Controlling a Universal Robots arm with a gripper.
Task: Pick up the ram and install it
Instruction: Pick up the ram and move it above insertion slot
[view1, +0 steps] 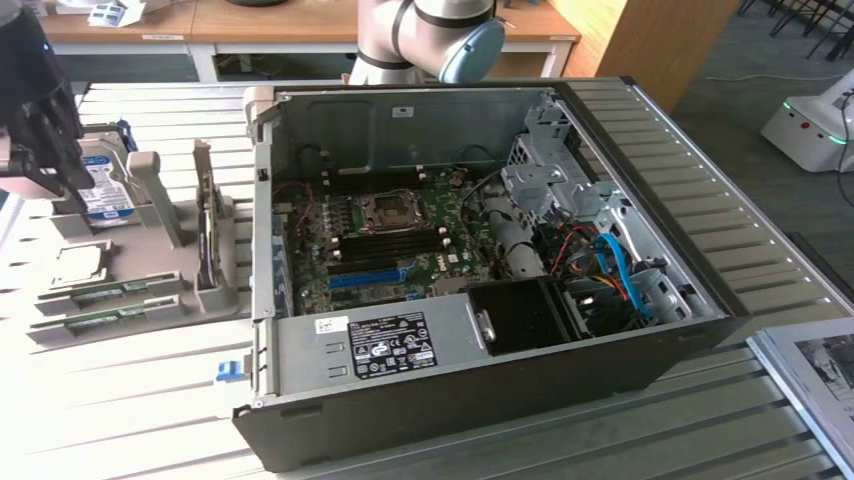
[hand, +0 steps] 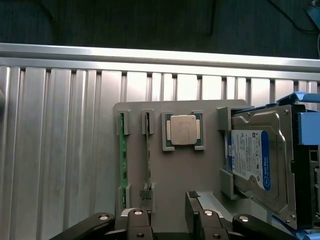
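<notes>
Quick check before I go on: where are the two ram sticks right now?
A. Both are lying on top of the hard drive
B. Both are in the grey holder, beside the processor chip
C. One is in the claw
B: one ram stick and the second ram stick sit side by side in the grey holder next to the processor chip, while the open claw holds nothing.

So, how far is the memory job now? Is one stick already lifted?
Nothing is finished yet. Both green memory sticks lie in the gray holder beside the processor. In hand: nothing; the open end effector hangs over the holder, nearest one stick's end. Left: the whole pick-up and the fitting into the open computer.
</notes>
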